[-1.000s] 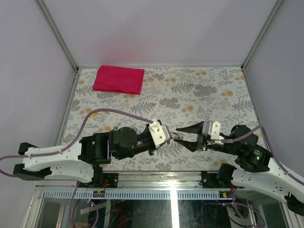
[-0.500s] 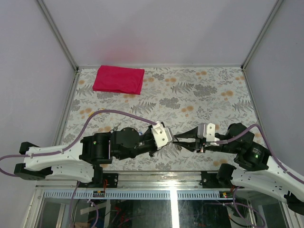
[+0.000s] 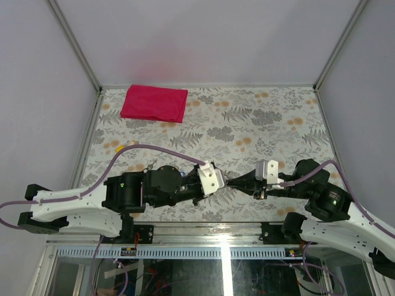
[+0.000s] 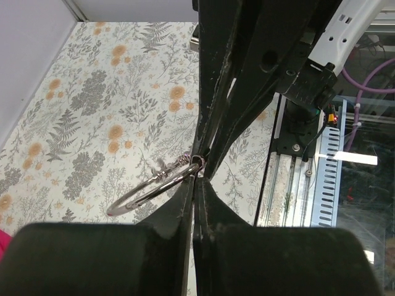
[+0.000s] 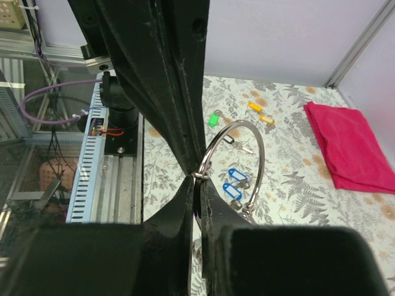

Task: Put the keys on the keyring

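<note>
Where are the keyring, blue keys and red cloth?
keyring (image 5: pixel 242 122): right wrist view, top of its silver arc.
blue keys (image 5: pixel 231 189): right wrist view, lower key's blue head.
red cloth (image 3: pixel 154 103): top view, middle of the cloth.

Robot lab cell: plain white panel walls (image 3: pixel 216 37), aluminium framing (image 3: pixel 74 44), floral-covered bench (image 3: pixel 278 123), slotted cable duct (image 3: pixel 173 251), loose wiring beneath.

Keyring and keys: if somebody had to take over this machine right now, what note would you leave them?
Left end effector: shut on the keyring, lifted off the table.
Right end effector: shut on the same keyring, tip to tip with the left.
Keys: both lie on the table, side by side, not on the ring.
Done: keyring gripped by both.
Left to do: fetch each key and thread it on.
</note>
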`<state>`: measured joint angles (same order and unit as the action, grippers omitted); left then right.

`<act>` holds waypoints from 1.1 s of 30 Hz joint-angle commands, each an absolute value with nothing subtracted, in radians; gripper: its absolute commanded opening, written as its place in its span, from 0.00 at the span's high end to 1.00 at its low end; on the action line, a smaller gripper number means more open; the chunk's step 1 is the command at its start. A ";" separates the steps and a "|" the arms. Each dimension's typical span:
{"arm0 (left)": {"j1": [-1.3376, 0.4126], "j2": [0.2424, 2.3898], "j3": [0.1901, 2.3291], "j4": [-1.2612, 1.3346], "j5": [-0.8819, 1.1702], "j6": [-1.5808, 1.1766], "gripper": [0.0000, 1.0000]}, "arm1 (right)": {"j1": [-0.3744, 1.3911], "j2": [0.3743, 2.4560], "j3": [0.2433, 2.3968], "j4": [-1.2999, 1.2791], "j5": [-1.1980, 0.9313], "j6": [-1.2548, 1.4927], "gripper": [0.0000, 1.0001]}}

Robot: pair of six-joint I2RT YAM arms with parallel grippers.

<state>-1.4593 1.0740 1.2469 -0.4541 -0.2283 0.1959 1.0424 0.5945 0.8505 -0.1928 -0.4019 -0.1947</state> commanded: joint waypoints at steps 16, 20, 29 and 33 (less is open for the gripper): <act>-1.459 1.071 1.292 -0.440 -0.186 0.199 0.97 | 1.045 0.568 0.850 -0.044 -0.399 -0.025 1.00; -1.459 1.064 1.287 -0.429 -0.170 0.192 0.87 | 1.044 0.539 0.800 0.054 -0.378 0.035 1.00; -1.458 1.047 1.275 -0.404 -0.153 0.189 0.75 | 1.045 0.519 0.765 0.130 -0.382 0.093 1.00; -1.459 1.040 1.274 -0.400 -0.153 0.186 0.67 | 1.044 0.513 0.753 0.158 -0.368 0.113 1.00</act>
